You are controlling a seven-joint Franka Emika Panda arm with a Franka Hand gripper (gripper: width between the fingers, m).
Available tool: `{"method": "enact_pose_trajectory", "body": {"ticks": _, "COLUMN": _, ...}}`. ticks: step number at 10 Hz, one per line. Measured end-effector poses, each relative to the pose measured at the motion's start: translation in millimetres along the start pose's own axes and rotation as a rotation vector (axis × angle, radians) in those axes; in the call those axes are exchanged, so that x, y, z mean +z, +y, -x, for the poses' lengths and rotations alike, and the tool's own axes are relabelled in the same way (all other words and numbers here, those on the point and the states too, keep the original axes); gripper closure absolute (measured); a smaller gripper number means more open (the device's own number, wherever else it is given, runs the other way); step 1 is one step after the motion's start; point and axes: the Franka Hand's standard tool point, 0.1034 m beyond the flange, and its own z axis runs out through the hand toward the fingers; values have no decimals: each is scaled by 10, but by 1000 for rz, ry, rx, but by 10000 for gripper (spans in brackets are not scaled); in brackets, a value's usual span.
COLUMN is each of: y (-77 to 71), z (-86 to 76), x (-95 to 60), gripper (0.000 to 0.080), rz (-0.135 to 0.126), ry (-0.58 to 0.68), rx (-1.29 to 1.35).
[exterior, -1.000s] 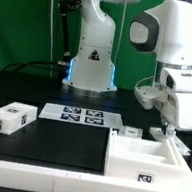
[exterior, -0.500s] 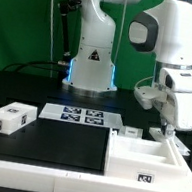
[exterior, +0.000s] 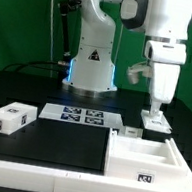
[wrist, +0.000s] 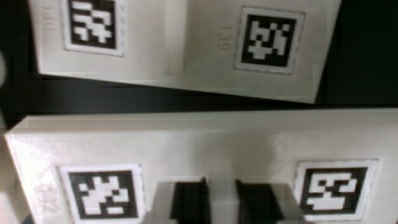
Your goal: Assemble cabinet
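Observation:
The cabinet's open white box (exterior: pixel 145 156) lies on the black mat at the exterior view's right, with a tag on its front wall. A small white tagged block (exterior: pixel 154 120) is just behind it. My gripper (exterior: pixel 157 102) holds that block up, with the jaws close together on it. In the wrist view my gripper (wrist: pixel 222 205) is over a white part with two tags (wrist: pixel 196 150). A second white two-tag part (wrist: pixel 169 45) lies beyond a dark gap. Another white tagged block (exterior: pixel 9 118) lies at the exterior view's left.
The marker board (exterior: pixel 76 114) lies flat behind the black mat (exterior: pixel 56 143). The arm's white base (exterior: pixel 93 58) stands behind it, with cables at the exterior view's left. A small white piece (exterior: pixel 129 134) sits at the box's far left corner.
The arm has swung up and toward the exterior view's left, away from the box's far right corner. The small tagged block behind the box now shows under the gripper.

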Motion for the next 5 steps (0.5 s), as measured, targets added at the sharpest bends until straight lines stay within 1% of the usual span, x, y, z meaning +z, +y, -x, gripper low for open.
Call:
{"method": "enact_pose_trajectory", "body": {"ticks": 1, "y": 36, "z": 53, "x": -70, "gripper": 732, "rz": 3, "ry": -12, "rx": 7}}
{"method": "enact_pose_trajectory", "body": {"ticks": 4, "y": 28, "z": 56, "x": -44, "gripper": 732, "rz": -1, "ry": -11, "rx": 8}}
{"method": "enact_pose_trajectory", "body": {"ticks": 5, "y": 42, "z": 83, "x": -8, "gripper": 732, "rz": -8, "ry": -13, "rx": 21}}
